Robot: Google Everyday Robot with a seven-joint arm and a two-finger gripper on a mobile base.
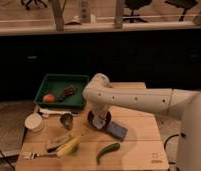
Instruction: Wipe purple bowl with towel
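Green tray point(59, 85) sits at the back left of the wooden table point(139, 145). In it lie an orange round fruit point(49, 98), near the front left corner, and a dark lumpy item point(68, 92) towards the middle; what that item is cannot be told.

Just in front of the tray lies a long white utensil point(51, 112). A white cup point(34, 122) stands at the table's left edge, and a metal cup point(67, 120) stands upright to its right. Nothing can be made out inside either.

The bowl point(91, 120) stands near the middle of the table, right of the metal cup and apart from it. The white arm point(134, 100) comes in from the right, bends at its elbow above the bowl and points down, so the gripper point(98, 118) is over the bowl's hollow. A pale grey patch there reads as the towel point(97, 123), inside the bowl under the gripper. Whether the gripper is clamped on the towel or only pressed against it cannot be told.

A flat blue-grey pad point(117, 131) lies touching the bowl's front right side. Nearer the front edge lie a green pepper point(108, 151), a yellow item point(69, 146) and a fork point(31, 155).
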